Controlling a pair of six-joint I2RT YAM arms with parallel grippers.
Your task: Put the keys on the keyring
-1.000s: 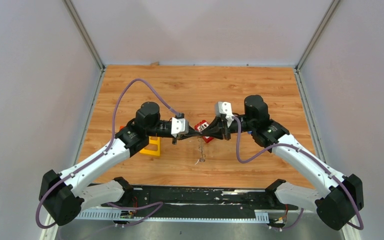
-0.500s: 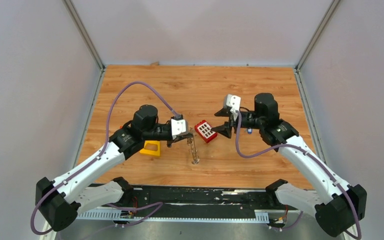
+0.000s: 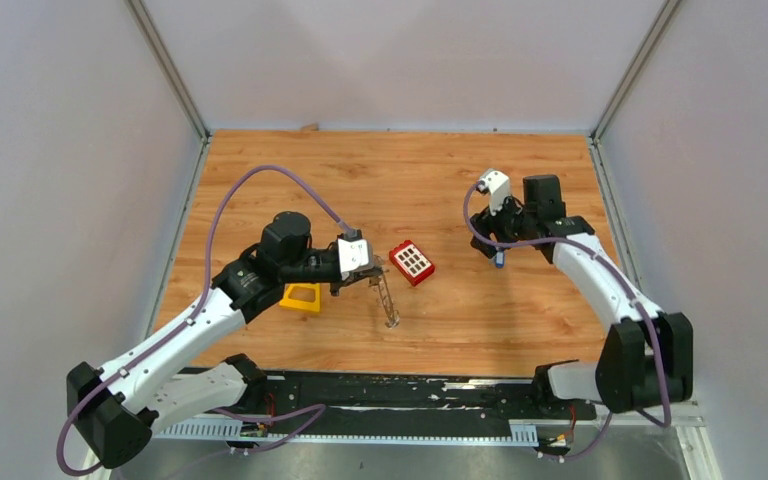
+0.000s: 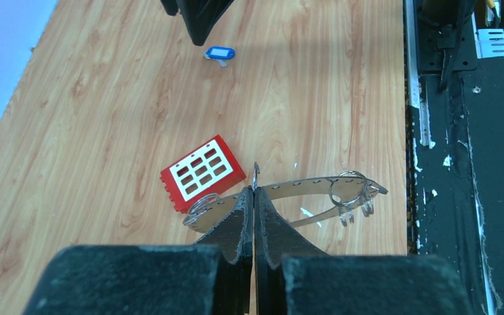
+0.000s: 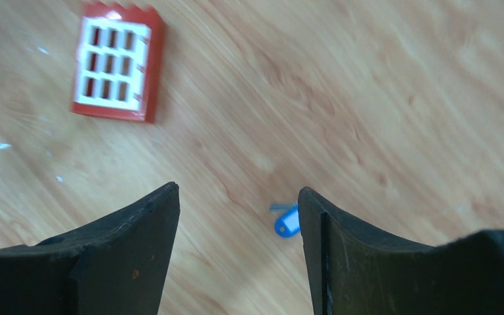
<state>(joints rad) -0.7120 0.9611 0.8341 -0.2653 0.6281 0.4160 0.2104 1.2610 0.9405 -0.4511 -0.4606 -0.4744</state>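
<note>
My left gripper (image 3: pixel 367 275) (image 4: pixel 254 191) is shut on the keyring (image 3: pixel 388 305) (image 4: pixel 315 184), a thin grey metal band that hangs from its fingertips down towards the table. Small silvery rings dangle from the band's ends. A key with a blue head (image 3: pixel 499 260) (image 4: pixel 220 53) (image 5: pixel 287 221) lies flat on the wood at the right. My right gripper (image 3: pixel 492 246) (image 5: pixel 237 190) hovers over that key with its jaws open and nothing between them. In the right wrist view the key sits just inside the right finger, partly hidden by it.
A red block with white squares (image 3: pixel 412 262) (image 4: pixel 202 172) (image 5: pixel 118 61) lies just right of the keyring. A yellow triangular frame (image 3: pixel 302 296) sits under the left arm. A black rail (image 4: pixel 459 164) runs along the table's near edge.
My right gripper has opened, let go at the keyring and swung back to the right, over the blue key. The keyring now hangs from the left gripper alone, which drew slightly left.
</note>
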